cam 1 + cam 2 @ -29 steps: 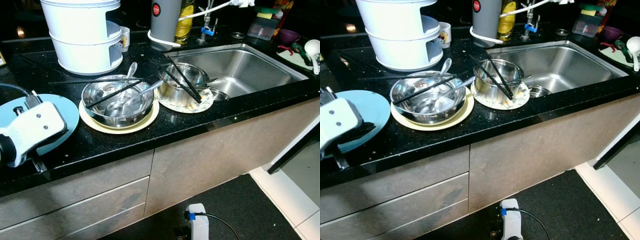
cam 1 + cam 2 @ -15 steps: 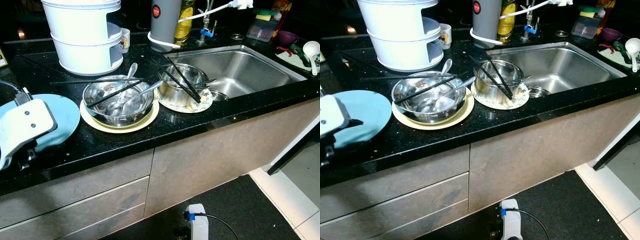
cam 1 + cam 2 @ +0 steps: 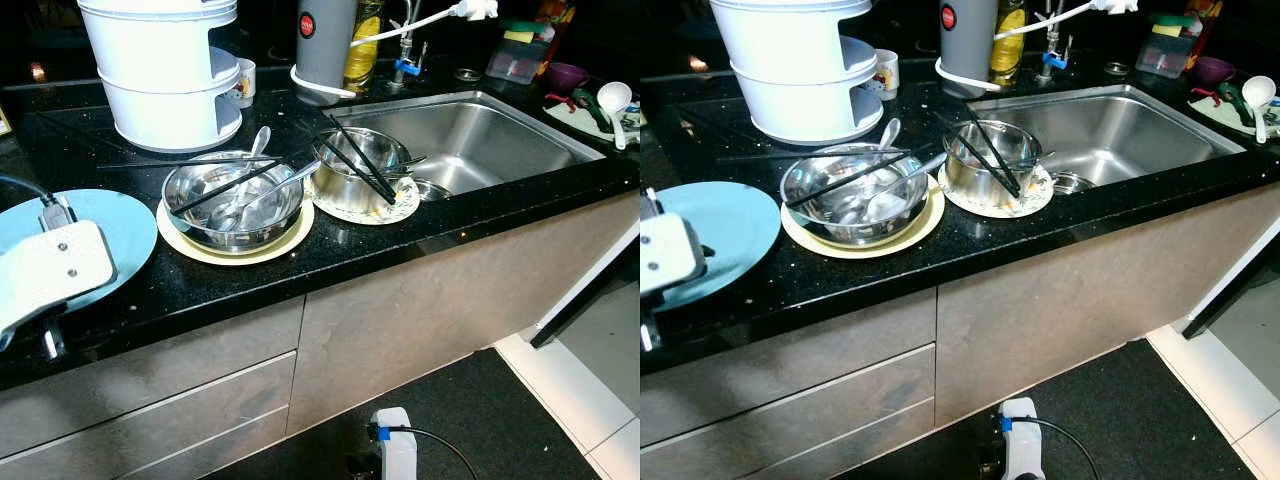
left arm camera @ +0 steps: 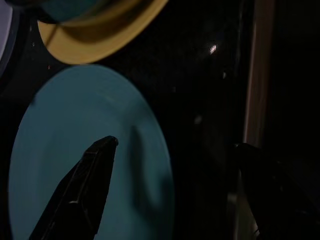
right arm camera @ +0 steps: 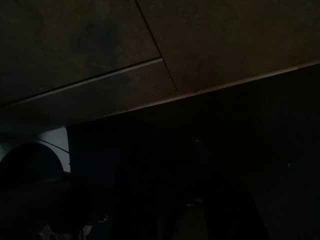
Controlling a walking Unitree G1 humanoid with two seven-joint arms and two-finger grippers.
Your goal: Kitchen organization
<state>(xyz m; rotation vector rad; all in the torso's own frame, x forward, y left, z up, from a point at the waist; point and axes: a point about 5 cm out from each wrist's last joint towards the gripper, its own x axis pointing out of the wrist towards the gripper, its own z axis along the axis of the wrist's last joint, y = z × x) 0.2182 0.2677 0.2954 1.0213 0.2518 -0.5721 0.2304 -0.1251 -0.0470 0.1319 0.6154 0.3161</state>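
- Looking through the left eye view, you have the blue plate point(image 3: 110, 225) lying flat on the black counter point(image 3: 330, 255) at its left end, beside the steel bowl point(image 3: 233, 200) on its yellow plate point(image 3: 236, 250). Your left gripper's white wrist housing covers the blue plate's near edge — half a second ago that housing sat higher and further over the plate, so the arm has drawn back toward you.
- In the right eye view, the same blue plate point(image 3: 725, 225) sits well apart from the sink point(image 3: 1110, 135); nothing on the counter has shifted since earlier.
- From the left wrist view, the left gripper point(image 4: 172, 155) has its fingers spread wide, one fingertip point(image 4: 102, 147) over the plate's face, the other off past the rim — clamped on nothing. I judge the plate stiff, glazed, slippery and breakable; pinch its rim where it overhangs least, since a flat plate offers no other hold.
- The right wrist view is very dark: you see cabinet fronts point(image 5: 150, 60), and I cannot tell how the right gripper's fingers stand.
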